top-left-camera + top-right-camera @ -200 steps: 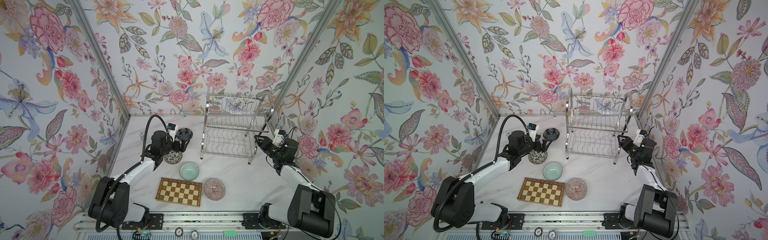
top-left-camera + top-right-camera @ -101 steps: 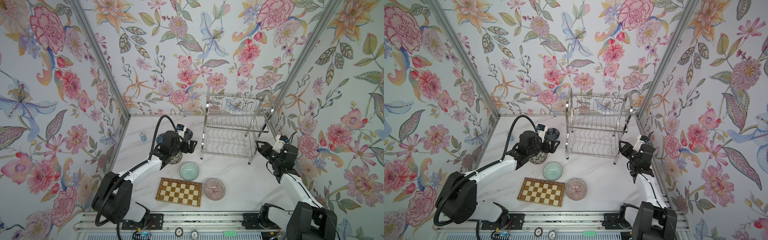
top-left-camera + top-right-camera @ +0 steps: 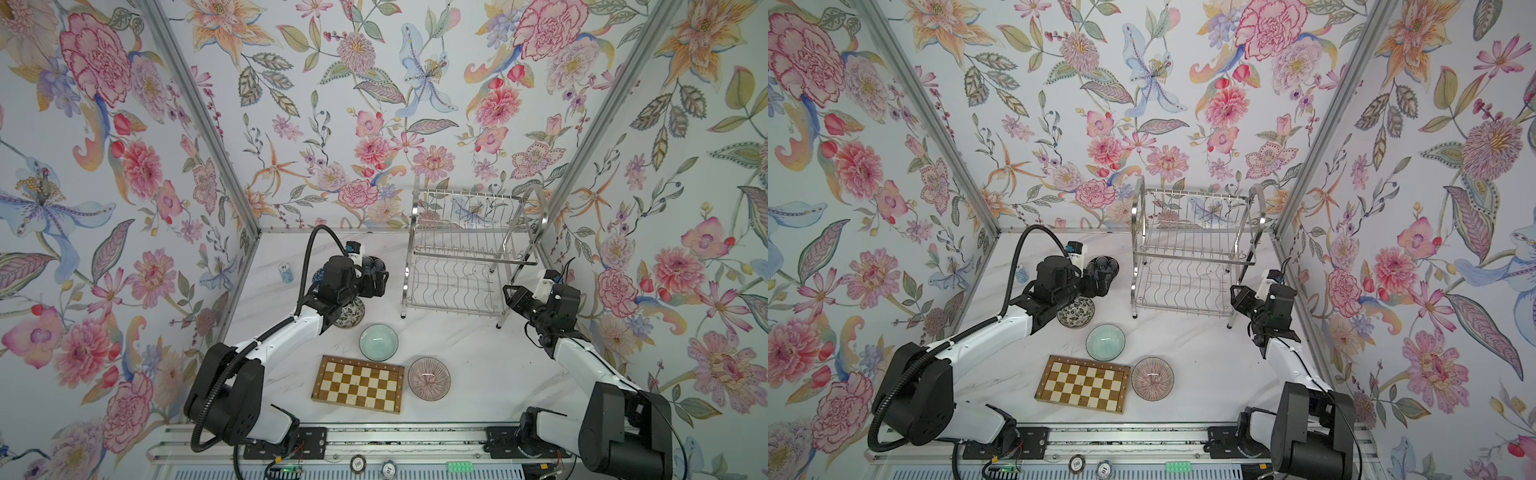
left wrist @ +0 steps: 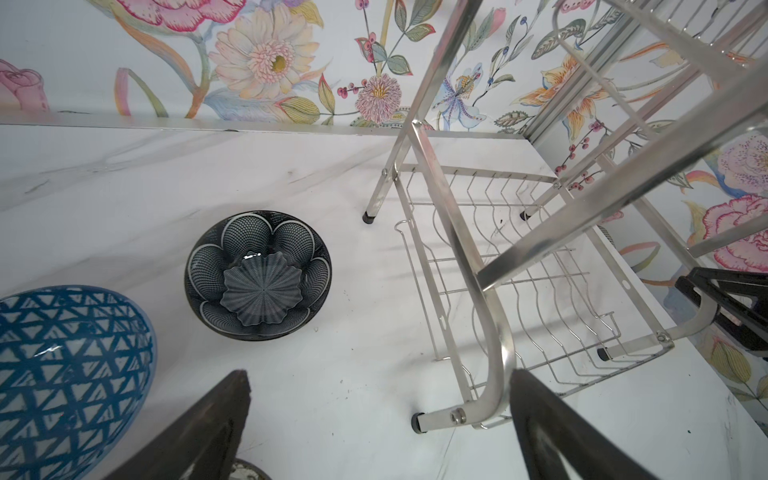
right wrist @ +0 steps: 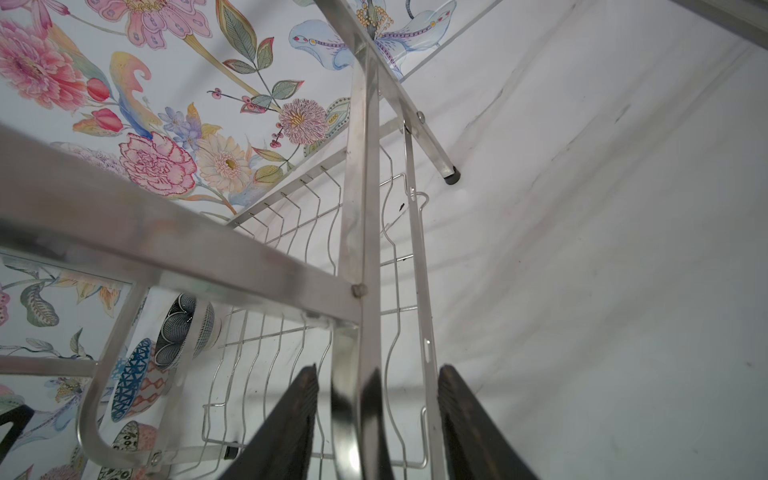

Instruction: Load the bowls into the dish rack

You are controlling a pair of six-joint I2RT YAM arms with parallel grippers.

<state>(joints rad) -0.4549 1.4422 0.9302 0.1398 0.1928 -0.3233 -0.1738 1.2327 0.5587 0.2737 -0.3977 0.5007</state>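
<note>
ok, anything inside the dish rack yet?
Nothing in it. The dish rack shows only bare wire on its upper and lower tiers in both top views. There the upper tier covers the back strip of the lower tier, so that part is unconfirmed.

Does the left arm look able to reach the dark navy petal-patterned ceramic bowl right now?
Probably yes: the open left gripper faces the dark navy petal-patterned bowl across bare white tabletop, with nothing between them.
</note>
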